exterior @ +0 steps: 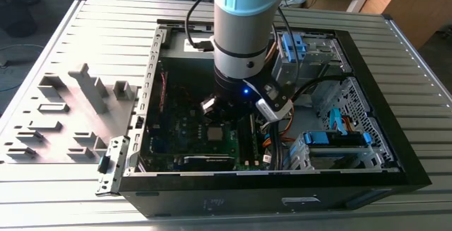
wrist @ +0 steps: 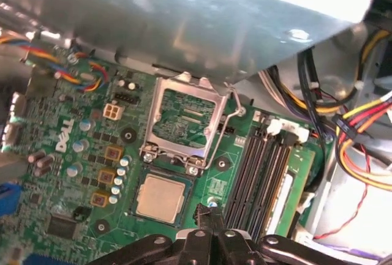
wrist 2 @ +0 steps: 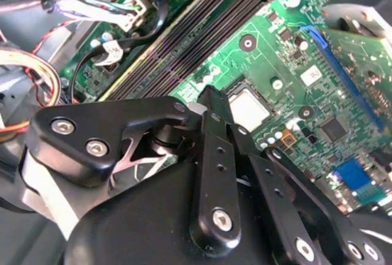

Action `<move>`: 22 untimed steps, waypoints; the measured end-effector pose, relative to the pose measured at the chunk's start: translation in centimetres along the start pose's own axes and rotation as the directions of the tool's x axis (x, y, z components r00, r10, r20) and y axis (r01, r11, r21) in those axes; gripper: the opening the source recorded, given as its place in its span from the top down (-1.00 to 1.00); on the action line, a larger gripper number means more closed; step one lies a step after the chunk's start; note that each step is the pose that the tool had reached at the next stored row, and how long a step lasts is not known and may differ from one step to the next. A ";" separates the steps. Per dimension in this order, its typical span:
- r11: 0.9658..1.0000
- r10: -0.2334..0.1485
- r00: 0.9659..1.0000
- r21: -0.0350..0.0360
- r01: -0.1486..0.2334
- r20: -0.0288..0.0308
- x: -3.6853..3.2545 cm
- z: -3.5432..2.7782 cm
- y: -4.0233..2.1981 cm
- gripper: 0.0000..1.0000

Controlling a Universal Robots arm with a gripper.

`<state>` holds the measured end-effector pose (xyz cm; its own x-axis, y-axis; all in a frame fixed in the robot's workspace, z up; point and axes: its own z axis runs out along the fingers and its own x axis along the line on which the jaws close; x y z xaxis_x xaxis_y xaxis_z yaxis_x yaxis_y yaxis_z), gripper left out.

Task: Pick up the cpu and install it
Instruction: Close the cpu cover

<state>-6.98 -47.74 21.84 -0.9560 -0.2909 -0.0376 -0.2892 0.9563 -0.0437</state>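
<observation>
cpu (wrist: 160, 197) lies flat in its socket on the motherboard (wrist: 92, 155) inside the open computer case (exterior: 395, 151), which rests on the counter (exterior: 63, 45); pale metal top faces up; hinged socket frame (wrist: 184, 121) stands flipped open on its far side, lever wire (wrist: 224, 131) raised beside it; gripper (wrist: 206, 215) sits low over the board with fingers drawn together and nothing between them; key relation: cpu is just beside the fingertips, apart from them, on the side away from the memory slots (wrist: 263, 167), so the tip hangs over the strip of board between cpu and slots; in the exterior view the cpu (exterior: 213, 133) shows near the arm's wrist, slightly toward the exterior view's left; chip is square, so no long axis to align; judgement: chip looks seated, frame not yet closed
</observation>
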 end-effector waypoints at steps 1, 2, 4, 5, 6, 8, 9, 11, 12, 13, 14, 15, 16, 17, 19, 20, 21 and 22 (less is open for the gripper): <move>1.000 -0.017 1.000 -0.001 0.017 0.001 0.00 0.01 0.00 0.79; 0.999 -0.033 0.999 -0.001 0.033 0.001 0.00 0.02 0.00 0.79; 0.998 -0.064 0.998 -0.002 0.064 0.003 0.00 0.03 0.00 0.79; 0.997 -0.078 0.997 -0.003 0.078 0.003 0.00 0.03 0.00 0.79; 0.996 -0.090 0.996 -0.003 0.090 0.004 0.00 0.03 0.00 0.79; 0.994 -0.105 0.994 -0.004 0.105 0.005 -0.09 0.05 -0.03 0.79; 0.994 -0.109 0.994 -0.004 0.109 0.005 -0.14 0.05 -0.03 0.79; 0.993 -0.115 0.993 -0.005 0.115 0.006 -0.25 0.06 0.01 0.79; 0.993 -0.117 0.993 -0.005 0.117 0.006 -0.29 0.06 0.05 0.79; 0.993 -0.119 0.993 -0.005 0.119 0.006 -0.34 0.06 0.10 0.79; 0.993 -0.121 0.993 -0.006 0.121 0.006 -0.40 0.07 0.15 0.79; 0.992 -0.123 0.992 -0.006 0.123 0.007 -0.45 0.08 0.21 0.79; 0.992 -0.125 0.992 -0.007 0.125 0.007 -0.50 0.08 0.29 0.79; 0.992 -0.126 0.992 -0.007 0.126 0.007 -0.55 0.08 0.39 0.79; 0.992 -0.129 0.992 -0.008 0.129 0.008 -0.64 0.10 0.61 0.79; 0.991 -0.130 0.991 -0.009 0.130 0.008 -0.68 0.11 0.73 0.79; 0.991 -0.131 0.991 -0.010 0.131 0.008 -0.73 0.12 0.87 0.79; 0.991 -0.132 0.991 -0.010 0.132 0.009 -0.78 0.13 1.00 0.79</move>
<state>-6.52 -46.56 21.70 -0.9089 -0.4152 -0.0401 -0.4138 0.9096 -0.0383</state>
